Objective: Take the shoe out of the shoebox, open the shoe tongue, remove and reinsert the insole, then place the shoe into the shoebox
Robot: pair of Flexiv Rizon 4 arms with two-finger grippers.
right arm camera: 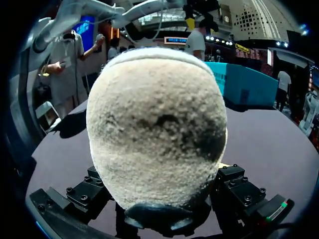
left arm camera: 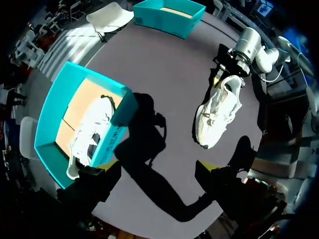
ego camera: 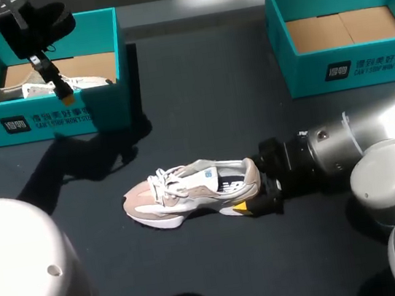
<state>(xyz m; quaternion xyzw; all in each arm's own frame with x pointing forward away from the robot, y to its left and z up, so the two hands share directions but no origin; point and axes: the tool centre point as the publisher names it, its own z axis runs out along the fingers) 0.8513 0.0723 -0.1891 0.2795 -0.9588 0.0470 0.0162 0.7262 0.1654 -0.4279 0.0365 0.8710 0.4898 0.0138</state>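
A beige and white shoe (ego camera: pixel 189 190) stands upright on the dark table, toe to the left. My right gripper (ego camera: pixel 252 195) comes in low from the right and is shut on its heel. In the right wrist view the fuzzy heel (right arm camera: pixel 157 129) fills the space between the black fingers (right arm camera: pixel 239 191), hiding the yellow tips. My left gripper (ego camera: pixel 55 79) hangs open and empty over the teal shoebox (ego camera: pixel 46 121) at the back left. From the left wrist the shoe (left arm camera: pixel 219 107) is seen from above, laces up, far from the left gripper (left arm camera: pixel 158 174).
A second pale shoe (ego camera: pixel 27 89) lies inside the left box (left arm camera: pixel 117 134). Another teal shoebox (ego camera: pixel 363 66) stands at the back right, showing only its cardboard floor. Bare table lies between the two boxes and in front of the shoe.
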